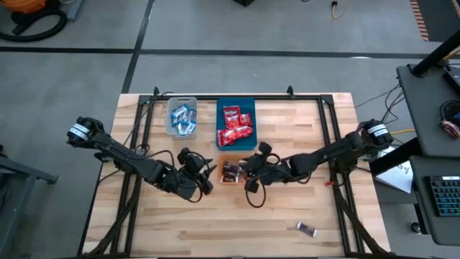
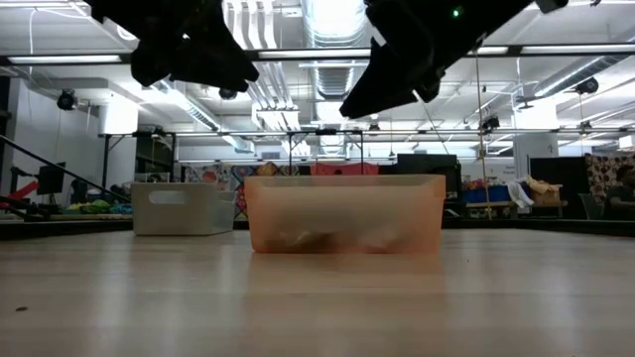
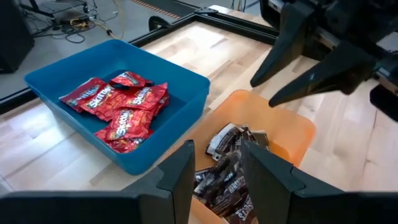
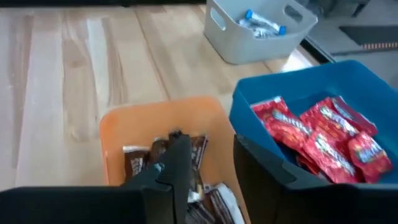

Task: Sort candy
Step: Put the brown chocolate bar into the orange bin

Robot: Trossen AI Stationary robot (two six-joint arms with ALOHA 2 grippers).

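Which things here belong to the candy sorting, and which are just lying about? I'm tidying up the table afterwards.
Part of the job:
red candies in the blue bin
blue-and-white candies in the clear bin
dark candies in the orange bin
stray dark candy on the table
left gripper, right gripper

Lying about:
keyboard on the side desk

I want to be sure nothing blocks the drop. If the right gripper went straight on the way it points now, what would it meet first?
Most likely the dark brown candies piled in the orange bin. The right gripper points down into that bin with its fingers apart and nothing between them. How far above the pile it hangs is unclear.
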